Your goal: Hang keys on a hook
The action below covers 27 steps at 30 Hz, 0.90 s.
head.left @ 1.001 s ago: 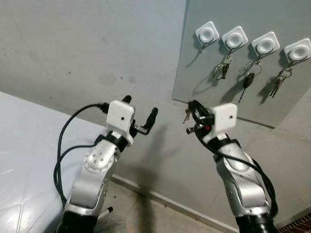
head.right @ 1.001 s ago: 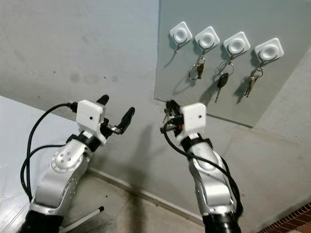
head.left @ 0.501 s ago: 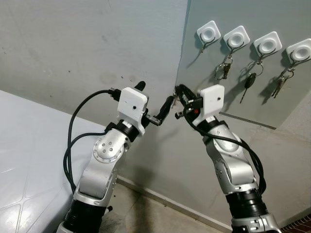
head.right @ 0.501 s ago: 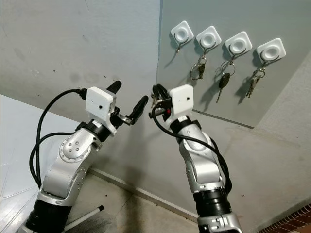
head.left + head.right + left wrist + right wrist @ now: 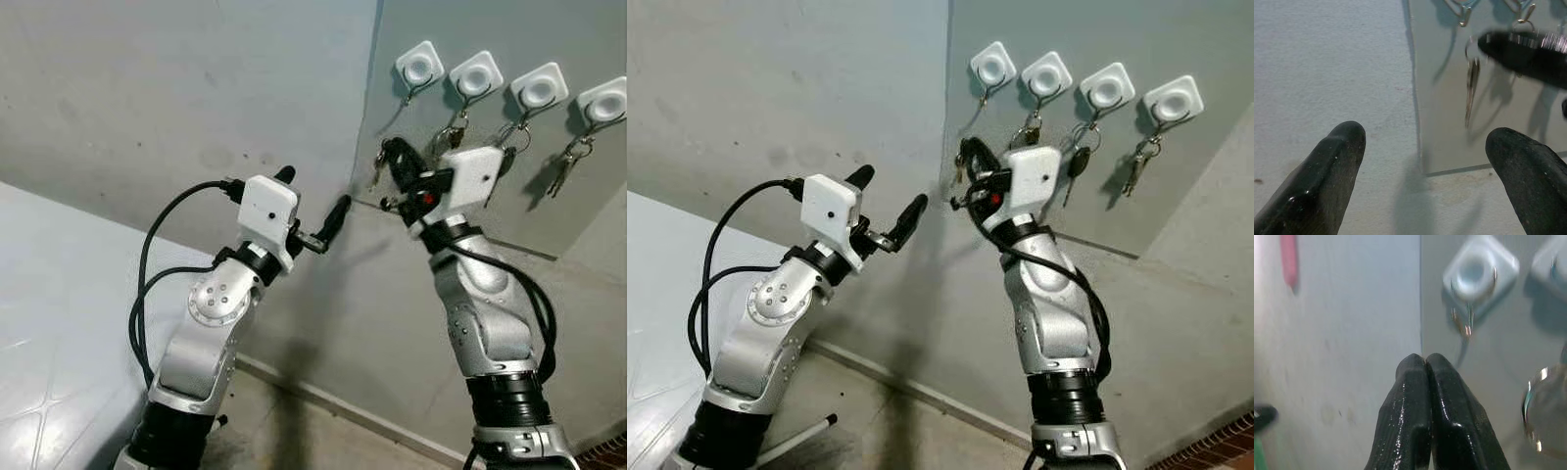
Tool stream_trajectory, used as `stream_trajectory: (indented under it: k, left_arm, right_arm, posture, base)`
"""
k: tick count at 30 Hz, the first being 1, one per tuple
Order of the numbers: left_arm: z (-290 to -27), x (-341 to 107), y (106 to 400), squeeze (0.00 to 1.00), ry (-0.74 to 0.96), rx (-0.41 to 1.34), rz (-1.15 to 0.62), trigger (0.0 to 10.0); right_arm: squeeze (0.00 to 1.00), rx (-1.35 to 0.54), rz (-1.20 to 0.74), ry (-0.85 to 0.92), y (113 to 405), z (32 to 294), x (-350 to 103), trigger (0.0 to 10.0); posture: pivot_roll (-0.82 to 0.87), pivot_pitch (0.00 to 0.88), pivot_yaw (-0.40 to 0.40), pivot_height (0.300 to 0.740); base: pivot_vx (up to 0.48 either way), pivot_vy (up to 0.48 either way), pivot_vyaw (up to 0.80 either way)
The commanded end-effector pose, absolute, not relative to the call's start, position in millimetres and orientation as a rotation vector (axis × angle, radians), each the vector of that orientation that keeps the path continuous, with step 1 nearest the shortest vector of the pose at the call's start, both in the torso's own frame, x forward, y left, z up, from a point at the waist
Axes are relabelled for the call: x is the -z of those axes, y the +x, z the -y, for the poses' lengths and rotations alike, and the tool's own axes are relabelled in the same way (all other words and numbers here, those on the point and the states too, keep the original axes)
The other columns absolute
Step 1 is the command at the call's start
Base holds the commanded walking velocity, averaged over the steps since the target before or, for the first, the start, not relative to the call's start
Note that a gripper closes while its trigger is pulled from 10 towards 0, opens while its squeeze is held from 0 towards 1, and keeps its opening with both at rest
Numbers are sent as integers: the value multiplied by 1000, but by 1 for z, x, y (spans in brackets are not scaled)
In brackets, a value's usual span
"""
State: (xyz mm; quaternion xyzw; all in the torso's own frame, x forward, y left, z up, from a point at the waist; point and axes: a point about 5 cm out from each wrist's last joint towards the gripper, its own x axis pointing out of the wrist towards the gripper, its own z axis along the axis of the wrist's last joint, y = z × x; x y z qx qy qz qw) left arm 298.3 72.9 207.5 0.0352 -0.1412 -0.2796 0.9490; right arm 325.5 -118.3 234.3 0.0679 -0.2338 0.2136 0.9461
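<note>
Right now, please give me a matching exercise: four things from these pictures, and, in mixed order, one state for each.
1 left gripper
2 right gripper
3 leftmost hook
4 rightmost hook

a bears silver keys
b jaws apart, holding nothing
c bare
d jaws shut on a key bunch

Pairs: 1-b, 2-d, 3-c, 4-a

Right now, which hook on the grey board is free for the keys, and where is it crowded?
The leftmost white square hook is bare, bordered by the grey board's left edge. The three hooks to its right carry keys. The right gripper, shut on the small key bunch, is just below it.
</note>
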Motion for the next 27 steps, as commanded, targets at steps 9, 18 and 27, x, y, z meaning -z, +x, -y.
stream_trajectory:
  k: [9,18,27]
  left_arm:
    - [-71,-218,298,0,60,585,311,10000]
    - [-72,-221,297,0,48,578,313,10000]
    - [-73,-221,297,0,40,573,311,10000]
  right_arm:
    - [0,-473,575,190,323,120,-264,10000]
    - [0,-468,560,265,330,122,-273,10000]
    - [0,-451,525,322,337,120,-277,10000]
  posture:
    - [4,16,-15,732]
    - [13,18,-21,732]
    - [17,21,-25,732]
  base:
    - [0,0,0]
    - [0,0,0]
    - [0,0,0]
